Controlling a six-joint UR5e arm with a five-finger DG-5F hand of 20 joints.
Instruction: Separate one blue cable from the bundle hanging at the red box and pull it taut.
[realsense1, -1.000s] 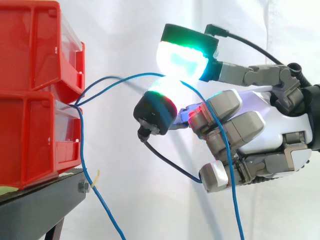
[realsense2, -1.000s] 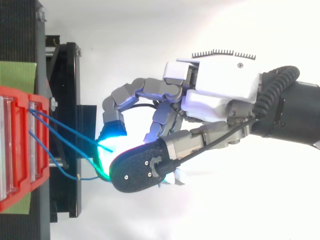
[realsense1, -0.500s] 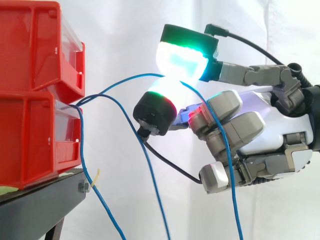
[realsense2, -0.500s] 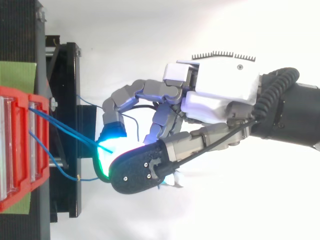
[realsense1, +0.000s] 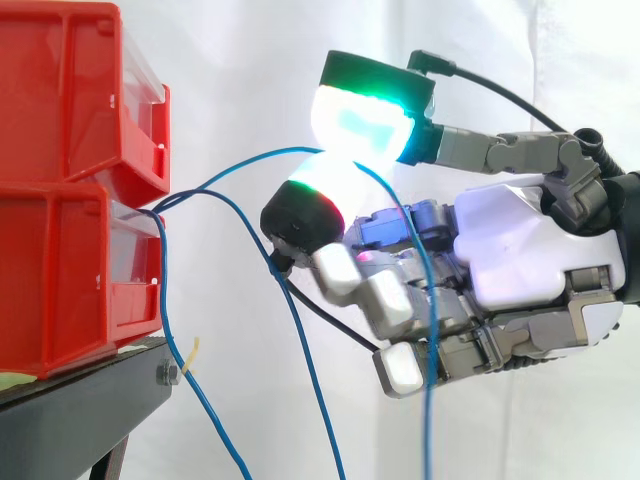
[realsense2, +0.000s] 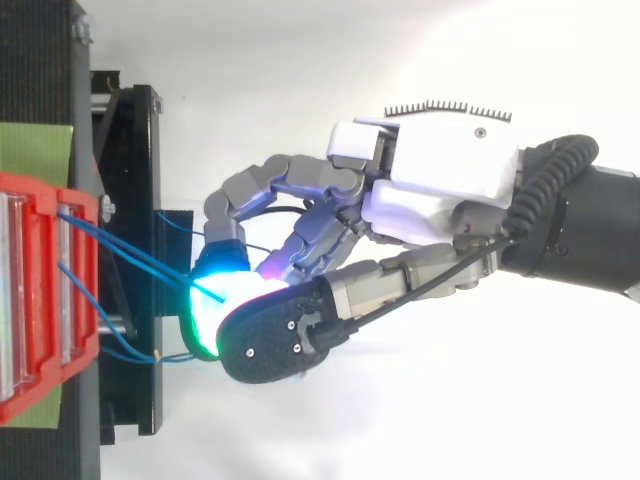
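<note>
Curtain (realsense1: 250, 60) backs red bins (realsense1: 60, 190), black stand (realsense1: 80, 415), robot hand (realsense1: 520, 250) pinching cable (realsense1: 428, 440).

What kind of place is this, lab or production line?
Probably a lab test rig: white curtain backdrop, red bins stacked on a black stand, and a robot hand pinching a blue cable.

Bins (realsense1: 70, 190) are glossy red plastic w/ clear plastic fronts; stand (realsense1: 80, 410) under them looks matt black metal, curtain (realsense1: 250, 60) behind is plain white cloth. Hand (realsense1: 520, 260) has a shiny white plastic shell, matt grey links, and pads (realsense1: 365, 125) w/ grainy black backs. Cable (realsense1: 428, 440): thin, smooth blue sheath.
</note>
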